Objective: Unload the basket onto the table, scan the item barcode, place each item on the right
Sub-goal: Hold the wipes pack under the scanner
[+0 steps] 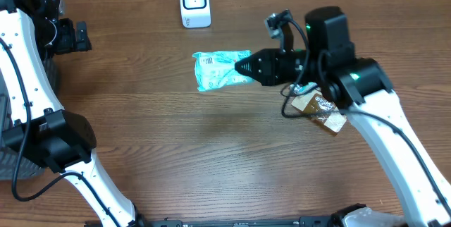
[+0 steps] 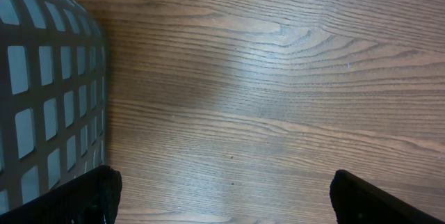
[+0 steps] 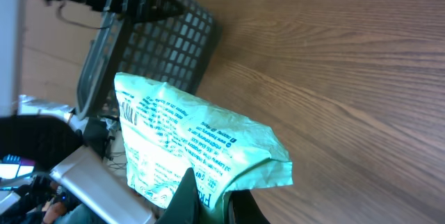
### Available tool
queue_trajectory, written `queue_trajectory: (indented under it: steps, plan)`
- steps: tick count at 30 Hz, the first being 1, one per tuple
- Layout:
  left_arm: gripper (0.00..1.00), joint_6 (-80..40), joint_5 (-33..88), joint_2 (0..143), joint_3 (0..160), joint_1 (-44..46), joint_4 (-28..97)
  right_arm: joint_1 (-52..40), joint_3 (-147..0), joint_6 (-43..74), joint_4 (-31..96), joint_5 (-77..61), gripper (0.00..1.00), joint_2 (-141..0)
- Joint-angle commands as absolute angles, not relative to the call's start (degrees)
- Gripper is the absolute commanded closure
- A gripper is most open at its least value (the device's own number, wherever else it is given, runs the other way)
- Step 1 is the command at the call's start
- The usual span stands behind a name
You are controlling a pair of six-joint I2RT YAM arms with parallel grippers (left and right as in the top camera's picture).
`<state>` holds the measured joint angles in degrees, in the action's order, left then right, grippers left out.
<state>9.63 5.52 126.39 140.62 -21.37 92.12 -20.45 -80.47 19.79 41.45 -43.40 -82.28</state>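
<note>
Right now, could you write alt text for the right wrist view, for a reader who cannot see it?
The right hand, at the bottom edge, is shut on a crumpled green packet with dark print. Behind it are a wooden table and, at upper left, a dark mesh basket.

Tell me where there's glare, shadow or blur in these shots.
Overhead: even light, no glare on the green packet. Left wrist: pale sheen across the wooden table. Right wrist: packet print legible, far-left background blurred.
</note>
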Motion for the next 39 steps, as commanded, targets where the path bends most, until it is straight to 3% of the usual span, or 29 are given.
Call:
queue_trajectory:
  steps: [1, 9, 16, 23, 30, 39]
  plan:
    - [0.0, 10.09, 5.78, 125.45, 141.69, -20.86, 92.07, -20.56, -81.03, 19.46, 42.85, -40.64, 0.96, -79.83]
    - [0.0, 10.09, 5.76, 125.45, 141.69, -20.86, 92.07, -22.63, -83.11, 19.46, 43.35, -26.04, 0.96, -81.76]
    - [0.0, 10.09, 5.78, 125.45, 141.69, -20.86, 92.07, -28.73, -98.32, 13.19, 40.03, 0.58, 0.96, -93.51]
    - [0.0, 10.09, 5.78, 125.45, 141.69, -20.86, 92.07, -33.87, -99.29, -11.27, 11.16, 29.28, 0.96, -107.15]
    - [0.0, 10.09, 5.76, 125.45, 141.69, -20.86, 92.07, -34.06, -99.29, -48.93, -14.17, 30.0, 0.96, -121.08]
    - [0.0, 10.09, 5.76, 125.45, 141.69, -20.51, 92.07, -34.02, -100.4, -66.81, -34.26, 25.23, 0.96, -135.35]
